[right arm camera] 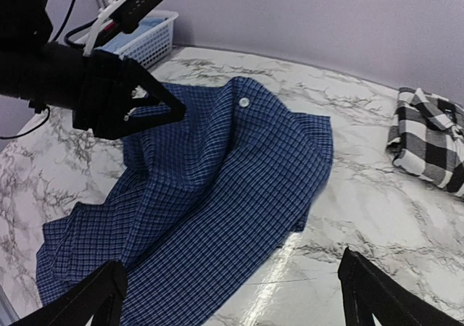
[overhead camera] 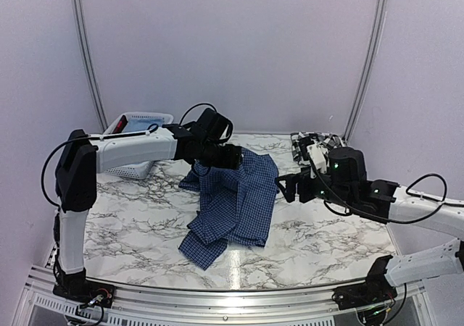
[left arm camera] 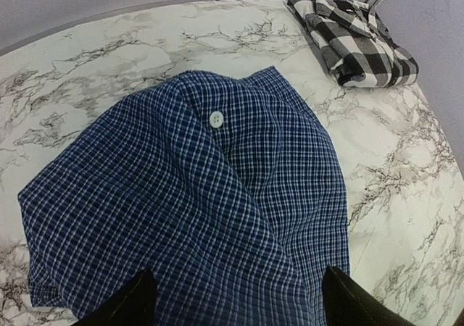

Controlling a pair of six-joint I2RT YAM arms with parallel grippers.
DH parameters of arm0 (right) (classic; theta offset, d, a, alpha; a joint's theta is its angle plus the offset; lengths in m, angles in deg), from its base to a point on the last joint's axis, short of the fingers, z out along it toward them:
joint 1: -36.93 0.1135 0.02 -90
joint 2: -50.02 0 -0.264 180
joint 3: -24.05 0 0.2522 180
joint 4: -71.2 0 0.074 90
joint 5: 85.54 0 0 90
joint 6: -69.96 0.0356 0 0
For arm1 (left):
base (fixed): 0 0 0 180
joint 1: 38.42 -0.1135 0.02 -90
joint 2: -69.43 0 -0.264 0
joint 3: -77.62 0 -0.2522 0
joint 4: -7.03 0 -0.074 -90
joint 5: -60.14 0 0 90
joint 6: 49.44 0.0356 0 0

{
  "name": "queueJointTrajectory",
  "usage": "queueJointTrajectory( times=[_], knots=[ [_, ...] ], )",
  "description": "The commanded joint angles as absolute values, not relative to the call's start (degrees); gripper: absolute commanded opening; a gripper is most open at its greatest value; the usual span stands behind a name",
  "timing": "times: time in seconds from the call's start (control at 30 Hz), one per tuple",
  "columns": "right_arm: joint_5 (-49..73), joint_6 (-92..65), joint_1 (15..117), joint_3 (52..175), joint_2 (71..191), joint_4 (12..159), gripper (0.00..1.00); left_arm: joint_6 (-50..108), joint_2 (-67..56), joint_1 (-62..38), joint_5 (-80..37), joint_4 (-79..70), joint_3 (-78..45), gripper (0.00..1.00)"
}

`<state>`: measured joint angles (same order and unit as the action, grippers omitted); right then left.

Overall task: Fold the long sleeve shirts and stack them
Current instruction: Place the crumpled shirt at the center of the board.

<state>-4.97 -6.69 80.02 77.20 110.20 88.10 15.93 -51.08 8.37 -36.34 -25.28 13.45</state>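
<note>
Left claw [left arm camera: 238, 282] and right claw [right arm camera: 232, 264] both released, I'd grip the dark blue shirt [left arm camera: 181, 195] at its edges and spread it flat

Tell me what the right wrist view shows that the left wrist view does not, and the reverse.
Only the right wrist view: the basket and the left arm. Only the left wrist view: the plaid shirt whole; the other view cuts it at the frame edge. Both: the blue shirt with its white button, the plaid shirt, and the marble table.
</note>
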Motion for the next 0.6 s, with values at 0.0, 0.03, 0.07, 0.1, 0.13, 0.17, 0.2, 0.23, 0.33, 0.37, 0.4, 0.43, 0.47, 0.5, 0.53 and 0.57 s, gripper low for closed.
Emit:
queueJointTrajectory(
  times=[0.0, 0.03, 0.07, 0.1, 0.13, 0.17, 0.2, 0.23, 0.33, 0.37, 0.4, 0.43, 0.47, 0.5, 0.53, 0.57],
  knots=[
    [-6.7, -4.5, 87.3, 79.5, 113.2, 88.8, 0.98, 14.4, -37.8, 9.1, -38.9, -25.6, 8.1, 0.88],
    [-8.2, -3.5, 89.4, 80.1, 114.6, 88.9, 0.99, 14.1, -35.2, 9.0, -40.4, -25.6, 5.4, 0.92],
    [-9.7, -2.6, 91.5, 80.9, 116.1, 89.4, 0.98, 13.6, -32.3, 8.7, -42.1, -25.5, 2.3, 0.93],
    [-11.9, -1.5, 93.4, 82.1, 118.1, 90.0, 0.99, 12.9, -29.7, 8.4, -43.4, -25.5, -0.8, 0.94],
    [-13.3, 0.3, 95.3, 83.3, 120.1, 90.5, 0.99, 12.2, -26.7, 7.9, -44.5, -25.4, -4.3, 0.94],
    [-14.6, 1.8, 96.8, 84.6, 122.0, 91.1, 0.98, 11.3, -24.0, 7.4, -45.5, -25.4, -7.7, 0.95],
    [-15.7, 3.4, 98.2, 85.9, 124.4, 91.9, 0.98, 10.5, -21.4, 6.8, -45.8, -25.2, -10.9, 0.95],
    [-16.9, 5.5, 99.3, 87.6, 126.7, 93.2, 0.97, 9.5, -18.9, 6.0, -45.8, -25.1, -14.2, 0.95],
    [-17.2, 11.1, 100.3, 90.4, 133.6, 94.9, 0.94, 8.0, -12.8, 5.3, -45.6, -24.1, -23.0, 0.95],
    [-17.3, 12.7, 100.3, 90.8, 135.1, 94.9, 0.93, 7.6, -11.3, 5.2, -45.3, -23.8, -25.5, 0.95],
    [-17.3, 13.7, 100.3, 91.4, 136.5, 94.6, 0.91, 7.2, -9.9, 5.1, -45.1, -23.6, -28.5, 0.95],
    [-17.3, 14.1, 100.3, 91.9, 137.9, 94.2, 0.9, 6.6, -8.8, 5.0, -45.0, -23.3, -30.6, 0.95],
    [-17.7, 14.6, 100.3, 92.6, 139.3, 93.8, 0.89, 6.1, -7.7, 4.9, -44.7, -22.7, -32.5, 0.95],
    [-18.2, 14.9, 100.3, 93.3, 140.6, 93.6, 0.89, 5.6, -6.7, 4.8, -44.3, -21.9, -34.6, 0.95],
    [-18.9, 15.2, 100.3, 94.4, 142.2, 93.9, 0.88, 5.0, -5.9, 4.7, -43.8, -20.8, -36.4, 0.95],
    [-20.0, 15.5, 100.3, 95.9, 143.8, 94.7, 0.87, 4.5, -5.3, 4.7, -43.3, -19.8, -38.3, 0.95]
  ],
)
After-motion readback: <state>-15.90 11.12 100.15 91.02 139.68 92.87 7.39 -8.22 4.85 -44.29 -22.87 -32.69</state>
